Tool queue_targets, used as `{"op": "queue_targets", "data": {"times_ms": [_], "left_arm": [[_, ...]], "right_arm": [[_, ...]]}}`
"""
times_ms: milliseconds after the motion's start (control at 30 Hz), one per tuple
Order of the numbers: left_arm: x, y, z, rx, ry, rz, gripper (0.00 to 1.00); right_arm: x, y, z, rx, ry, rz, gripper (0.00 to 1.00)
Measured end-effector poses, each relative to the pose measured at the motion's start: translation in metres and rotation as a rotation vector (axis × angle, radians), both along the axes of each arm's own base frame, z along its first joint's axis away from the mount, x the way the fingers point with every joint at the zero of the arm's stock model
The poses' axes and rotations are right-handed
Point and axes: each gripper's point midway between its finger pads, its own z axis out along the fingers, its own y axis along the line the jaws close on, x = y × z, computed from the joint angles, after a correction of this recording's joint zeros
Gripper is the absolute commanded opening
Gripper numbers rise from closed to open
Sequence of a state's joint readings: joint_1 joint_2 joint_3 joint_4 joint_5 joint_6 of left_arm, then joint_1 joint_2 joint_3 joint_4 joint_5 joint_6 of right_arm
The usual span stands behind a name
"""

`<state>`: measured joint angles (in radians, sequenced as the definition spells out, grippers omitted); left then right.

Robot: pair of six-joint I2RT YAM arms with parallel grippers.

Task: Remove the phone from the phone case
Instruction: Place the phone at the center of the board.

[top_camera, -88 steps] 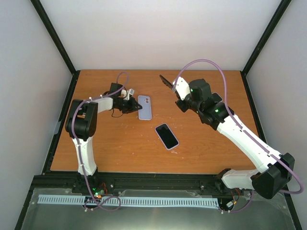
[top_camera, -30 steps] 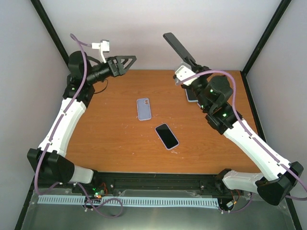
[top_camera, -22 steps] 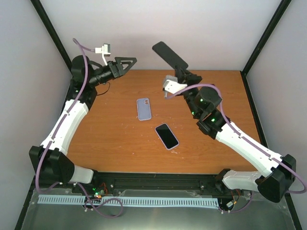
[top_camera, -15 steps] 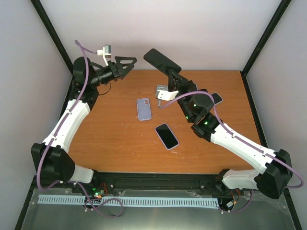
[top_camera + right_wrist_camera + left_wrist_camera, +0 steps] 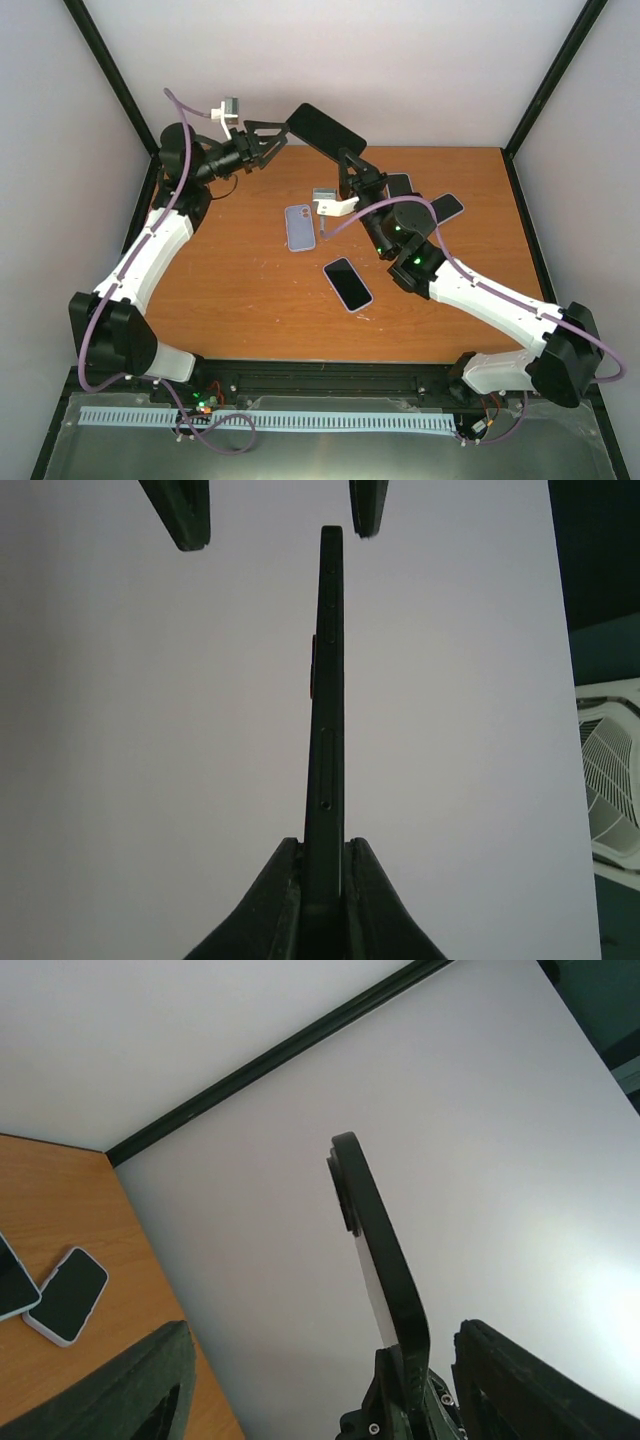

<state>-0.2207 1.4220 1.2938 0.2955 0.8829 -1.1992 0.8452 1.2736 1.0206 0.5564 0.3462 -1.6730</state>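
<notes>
Right wrist view: the dark phone [image 5: 324, 730] is seen edge-on, clamped at its near end between the fingers of the right gripper [image 5: 324, 848] and held up off the wooden table [image 5: 230, 300]. Its far end is flanked by the parted fingers of the left gripper [image 5: 276, 515]. Neither finger touches it, and nothing is gripped there. Below both grippers, a lilac phone [image 5: 300, 226] and a black-screened phone [image 5: 347, 283] are laid flat.

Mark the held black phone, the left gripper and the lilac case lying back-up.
black phone [image 5: 331, 680], right wrist view, its side edge.
left gripper [image 5: 283, 137], top view, midway between fingertips.
lilac case [image 5: 300, 226], top view, middle of its back.
</notes>
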Motion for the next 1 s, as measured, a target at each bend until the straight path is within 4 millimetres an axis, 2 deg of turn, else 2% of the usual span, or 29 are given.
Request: {"op": "queue_targets", "data": {"times_ms": [233, 467, 633, 733, 867, 1000], "left_arm": [[0.000, -0.005, -0.004, -0.019, 0.027, -0.016, 0.54], [0.000, -0.011, -0.008, -0.039, 0.050, -0.037, 0.28], [0.001, -0.011, -0.014, -0.052, 0.077, -0.041, 0.12], [0.001, -0.012, -0.020, -0.069, 0.124, -0.047, 0.01], [0.001, -0.011, -0.029, -0.077, 0.158, -0.050, 0.01], [0.003, -0.009, -0.035, -0.070, 0.168, -0.047, 0.01]], "right_arm": [[0.000, 0.010, -0.016, -0.058, -0.009, 0.001, 0.03], [-0.002, 0.023, -0.022, -0.081, -0.026, 0.013, 0.03], [-0.002, 0.023, -0.027, -0.094, -0.041, 0.009, 0.05], [-0.002, 0.023, -0.035, -0.115, -0.041, 0.003, 0.14], [-0.002, 0.023, -0.046, -0.130, -0.027, 0.004, 0.33], [-0.005, 0.020, -0.046, -0.118, -0.024, 0.010, 0.53]]}}
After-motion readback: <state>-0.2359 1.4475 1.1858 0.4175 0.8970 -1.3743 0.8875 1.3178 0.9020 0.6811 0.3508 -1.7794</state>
